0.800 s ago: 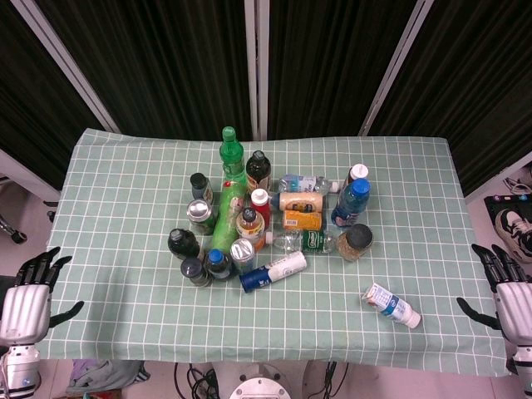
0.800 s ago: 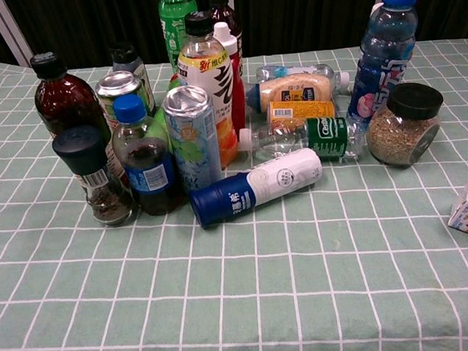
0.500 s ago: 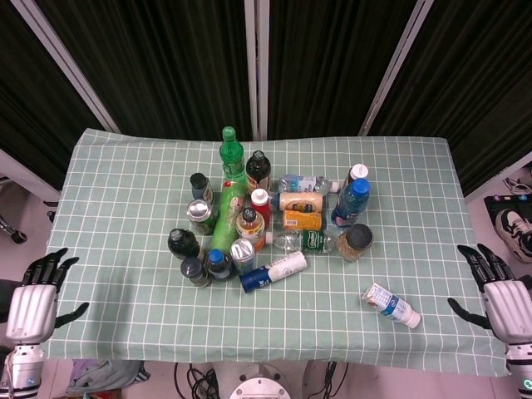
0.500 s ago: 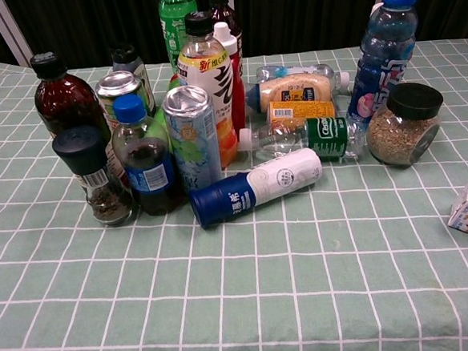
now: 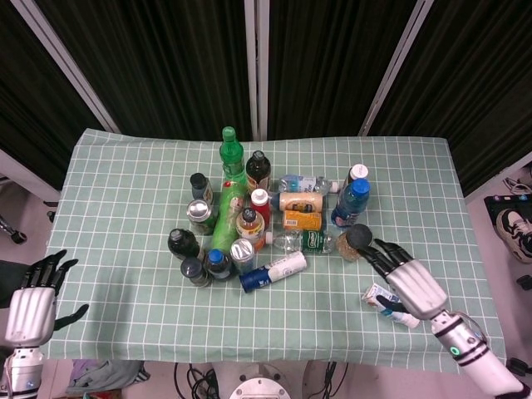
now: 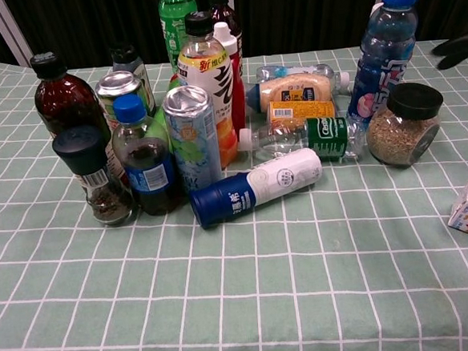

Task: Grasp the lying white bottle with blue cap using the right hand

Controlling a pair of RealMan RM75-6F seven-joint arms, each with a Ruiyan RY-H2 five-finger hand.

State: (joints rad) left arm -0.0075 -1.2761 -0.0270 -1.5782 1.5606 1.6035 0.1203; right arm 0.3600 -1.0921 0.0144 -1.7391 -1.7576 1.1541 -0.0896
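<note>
The white bottle with the blue cap [image 5: 273, 271] [image 6: 256, 186] lies on its side at the near edge of the bottle cluster, cap pointing left and toward me. My right hand [image 5: 411, 283] hovers over the table's right part, fingers spread and empty, well to the right of that bottle and above a small carton [image 5: 387, 304]. Only its dark fingertips [image 6: 460, 47] show in the chest view, at the far right. My left hand [image 5: 32, 298] stays off the table's front left corner, fingers apart, holding nothing.
Next to the lying bottle stand a silver can [image 6: 191, 137], a small blue-capped cola bottle [image 6: 144, 158] and a black-topped grinder [image 6: 92, 176]. A clear bottle [image 6: 304, 138] lies just behind it. A jar with a black lid [image 6: 403, 123] and a tall blue bottle [image 6: 384, 52] stand right of it.
My right hand has swung in from beyond the table's right edge and now hovers over the table by the carton. My left hand has barely shifted.
</note>
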